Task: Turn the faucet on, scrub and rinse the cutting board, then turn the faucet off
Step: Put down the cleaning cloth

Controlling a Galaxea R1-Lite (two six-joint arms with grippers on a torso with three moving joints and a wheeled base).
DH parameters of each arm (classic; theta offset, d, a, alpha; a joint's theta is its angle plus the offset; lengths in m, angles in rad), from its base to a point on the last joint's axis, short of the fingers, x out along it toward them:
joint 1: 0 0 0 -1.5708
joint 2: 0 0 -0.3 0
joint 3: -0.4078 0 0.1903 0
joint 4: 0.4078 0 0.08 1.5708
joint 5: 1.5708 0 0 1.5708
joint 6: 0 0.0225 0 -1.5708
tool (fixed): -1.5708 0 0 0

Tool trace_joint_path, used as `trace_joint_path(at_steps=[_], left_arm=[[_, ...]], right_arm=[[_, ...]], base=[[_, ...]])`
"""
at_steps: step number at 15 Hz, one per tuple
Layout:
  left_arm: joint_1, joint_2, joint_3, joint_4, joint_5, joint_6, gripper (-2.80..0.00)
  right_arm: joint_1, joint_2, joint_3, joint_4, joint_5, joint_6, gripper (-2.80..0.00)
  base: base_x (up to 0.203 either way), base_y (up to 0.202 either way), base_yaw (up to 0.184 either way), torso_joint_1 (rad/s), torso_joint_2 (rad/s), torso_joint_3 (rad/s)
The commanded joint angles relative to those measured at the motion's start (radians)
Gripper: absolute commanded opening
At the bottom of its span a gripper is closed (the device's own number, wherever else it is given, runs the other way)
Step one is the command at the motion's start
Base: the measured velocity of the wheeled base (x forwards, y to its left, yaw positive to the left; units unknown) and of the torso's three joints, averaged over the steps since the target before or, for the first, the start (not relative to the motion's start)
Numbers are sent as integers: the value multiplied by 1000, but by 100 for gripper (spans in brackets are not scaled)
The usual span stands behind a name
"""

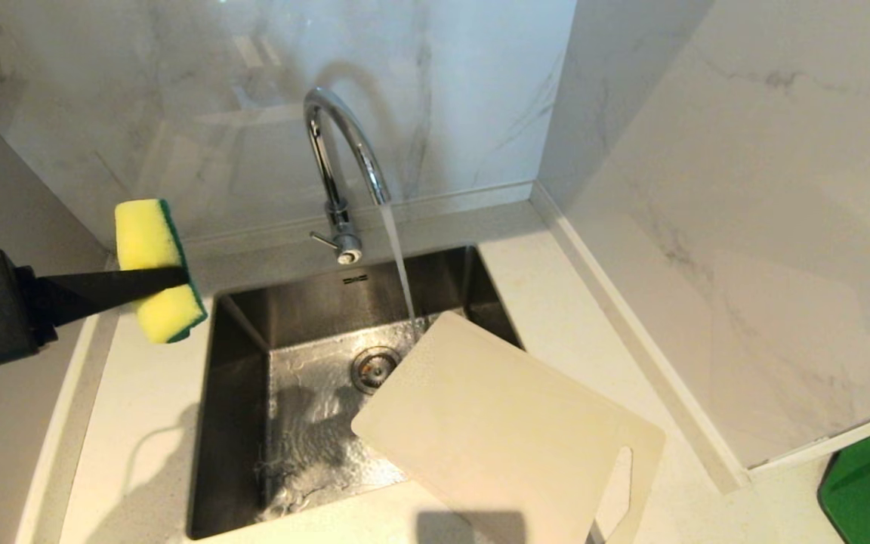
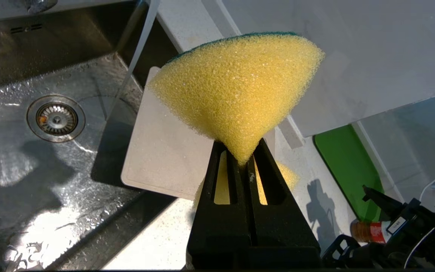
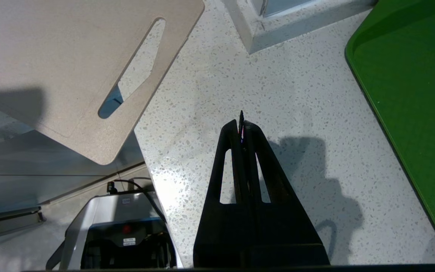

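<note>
The faucet (image 1: pixel 340 162) is running, its stream falling into the sink (image 1: pixel 239 423) just at the far corner of the cutting board (image 1: pixel 495 434). The board lies tilted across the sink's right rim, one end over the basin near the drain, its slot-handle end out on the counter (image 1: pixel 140 423) toward the front edge. The left gripper (image 1: pixel 171 281) hovers above the counter's left side, well apart from the board, fingers (image 2: pixel 236 170) pinched on a yellow-green sponge (image 1: pixel 157 268) that bulges out around them. The right gripper (image 3: pixel 241 122) hangs over the counter beside the handle end, fingers pressed together on nothing. The board looks thin, stiff and light, and probably slick once wet; half-propped on the rim, it may slide or tip under scrubbing pressure. The slot handle or the near edge seems the safest hold for steadying it.
</note>
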Motion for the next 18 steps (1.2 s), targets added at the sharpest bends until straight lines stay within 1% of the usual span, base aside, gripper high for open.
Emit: trace_joint_path(at_steps=[1, 7, 8, 10, 15, 18], left_arm=[[0, -15, 7, -2, -3, -3, -280], [0, -19, 4, -3, -5, -7, -280], [0, -21, 1, -3, -5, -7, -280], [0, -18, -12, -2, -5, -7, -280], [0, -10, -24, -2, -6, -7, -280], [0, -21, -10, 0, -5, -7, -280]], right_arm=[[0, 4, 2, 0, 0, 5, -280], [1, 3, 2, -1, 0, 5, -280], [23, -7, 2, -1, 0, 6, -280], [54, -61, 2, -1, 0, 5, -280], [62, -268, 2, 1, 0, 10, -280], [63, -281, 2, 1, -1, 16, -280]], base=[[0, 0, 0, 0, 0, 0], [0, 0, 0, 0, 0, 0], [0, 0, 0, 0, 0, 0], [0, 0, 0, 0, 0, 0], [0, 0, 0, 0, 0, 0], [0, 0, 0, 0, 0, 0]])
